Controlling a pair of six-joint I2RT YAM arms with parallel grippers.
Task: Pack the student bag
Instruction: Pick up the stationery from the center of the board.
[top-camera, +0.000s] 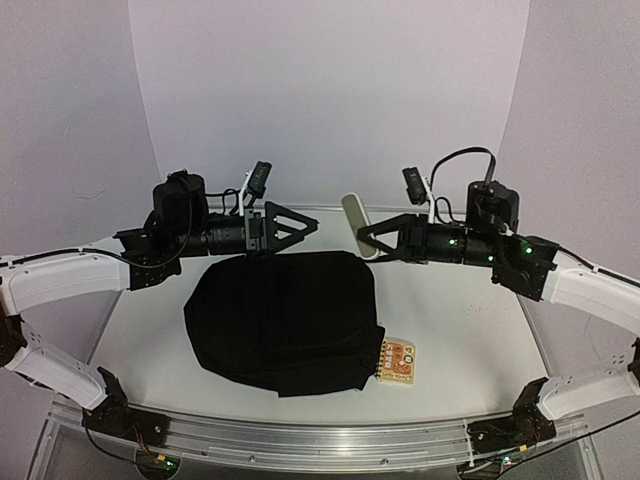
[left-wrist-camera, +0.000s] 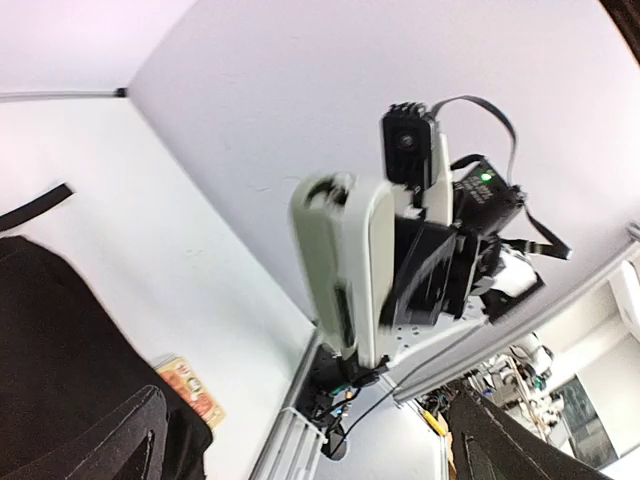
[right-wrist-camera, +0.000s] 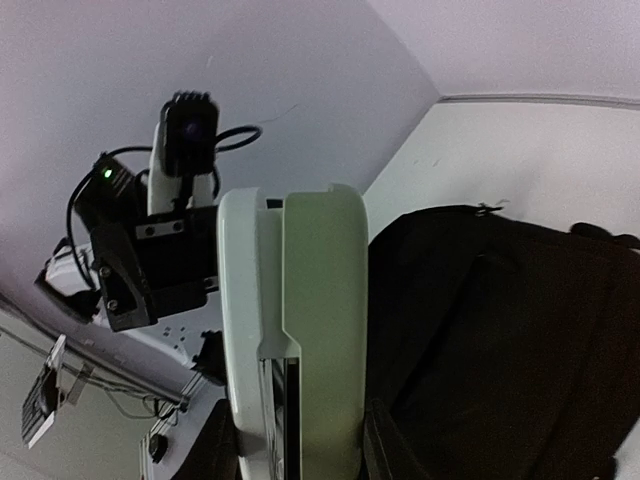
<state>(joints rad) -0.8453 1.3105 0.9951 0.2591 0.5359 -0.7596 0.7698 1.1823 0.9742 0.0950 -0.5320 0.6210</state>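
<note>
Table on my top feed is plain white, closed in by pale lilac walls at the back and sides. A metal rail runs along the near edge, where both arms are bolted. The bag lies flat mid-table, black, and a small orange-patterned card sits against its near right corner.

Both arms reach in from the sides with forearms about level, and the grippers point at each other by the bag's far edge. My left gripper hangs toward the left of that edge, fingers spread with nothing between them. On its wrist feed they show at the two bottom corners. My right gripper is by the bag's far right corner, pinching a pale oblong case by one end. The case's free end points toward the back wall. The two grippers are near each other but apart.
</note>
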